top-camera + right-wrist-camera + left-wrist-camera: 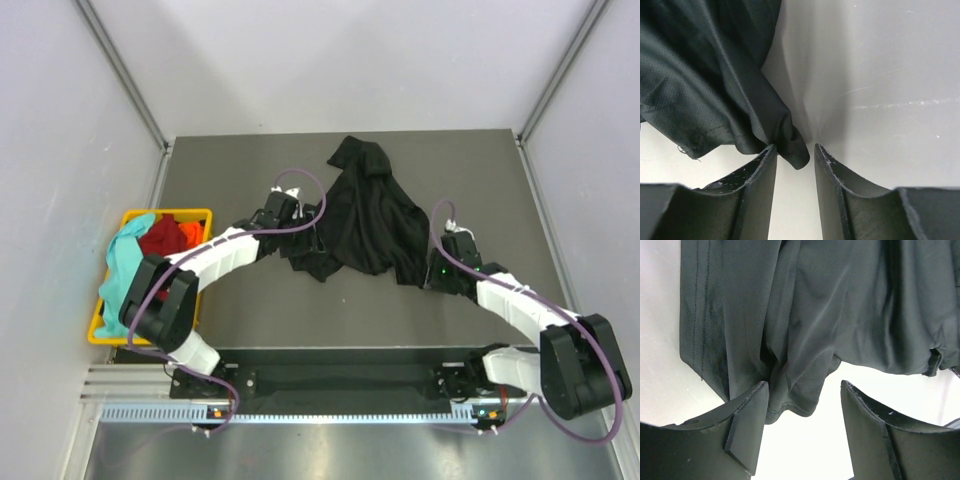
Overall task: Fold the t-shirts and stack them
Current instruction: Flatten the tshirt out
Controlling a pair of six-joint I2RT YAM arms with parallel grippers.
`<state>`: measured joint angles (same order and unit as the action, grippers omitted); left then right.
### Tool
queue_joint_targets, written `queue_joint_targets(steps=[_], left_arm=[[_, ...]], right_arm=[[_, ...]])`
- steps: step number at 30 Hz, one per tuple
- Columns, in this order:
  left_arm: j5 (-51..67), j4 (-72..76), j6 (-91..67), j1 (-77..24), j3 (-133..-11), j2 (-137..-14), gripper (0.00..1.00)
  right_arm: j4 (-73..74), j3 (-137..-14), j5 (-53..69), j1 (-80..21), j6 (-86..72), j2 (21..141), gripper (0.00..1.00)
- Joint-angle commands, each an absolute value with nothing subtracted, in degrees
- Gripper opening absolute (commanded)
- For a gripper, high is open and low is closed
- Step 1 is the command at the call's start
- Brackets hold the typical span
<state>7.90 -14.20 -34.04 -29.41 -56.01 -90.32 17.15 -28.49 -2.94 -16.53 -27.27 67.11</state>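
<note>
Overhead rear view, two close wrist views of black t-shirt [365, 220]

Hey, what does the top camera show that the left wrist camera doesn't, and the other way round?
Only the top view: the yellow basket at the left, holding the teal shirt, red shirt and orange shirt; the right claw at the cloth's right edge; and the black t-shirt as a whole crumpled heap.
Only the left wrist view: the left claw up close, its fingers standing apart with a fold of hem lying below them.
Both: the black t-shirt and the table under it.
</note>
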Motion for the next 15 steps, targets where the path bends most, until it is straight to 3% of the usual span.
queue_joint_targets(steps=[1, 6, 11, 15], left_arm=[[8.96, -10.99, -34.98, -29.53, -55.55, -91.58, 0.64], [8.35, -10.81, -34.63, -29.53, -55.37, -92.2, 0.63], [8.52, -9.58, -34.45, -29.53, -55.02, -93.78, 0.6], [8.88, -9.14, -34.54, -29.53, -55.02, -94.74, 0.56]], right_arm=[[15.56, -30.58, -7.29, -18.63, -27.86, 66.53, 0.36], [17.14, -32.25, -9.4, -20.91, -28.3, 66.53, 0.36], [18.45, -33.48, -10.98, -22.41, -28.48, 65.83, 0.44], [19.25, -33.92, -11.69, -22.59, -27.95, 66.35, 0.4]])
